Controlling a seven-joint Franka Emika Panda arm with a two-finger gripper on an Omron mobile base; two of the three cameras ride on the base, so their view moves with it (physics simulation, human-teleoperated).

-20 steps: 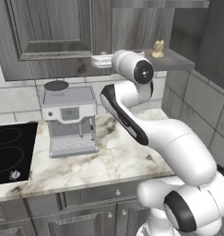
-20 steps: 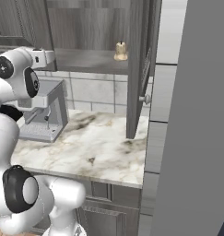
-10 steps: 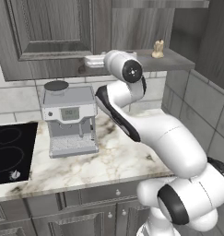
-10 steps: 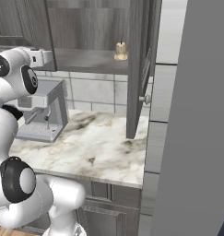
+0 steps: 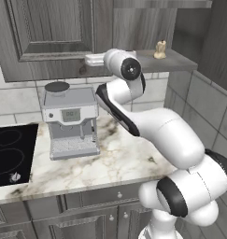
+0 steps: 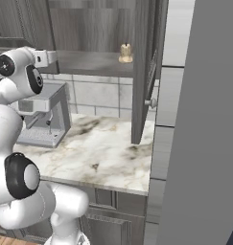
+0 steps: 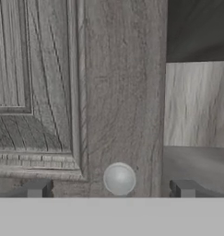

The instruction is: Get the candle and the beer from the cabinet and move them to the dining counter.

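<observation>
The cabinet has its left door shut and its right door swung open. The candle, small and cream-beige, stands on the bare shelf at the right. My gripper is up at the lower edge of the shut left door. In the hand view the gripper is open, its fingertips on either side of the door's round knob, close to it. The beer is hidden. The dining counter is out of view.
A grey coffee machine stands on the marble worktop below the cabinet, with a black hob to its left. The open door's knob juts out at the right. A tall grey panel closes off the right side.
The arm has swung the hand a little to the left along the cabinet's lower edge, toward the shut door. The jaws have stayed open.
</observation>
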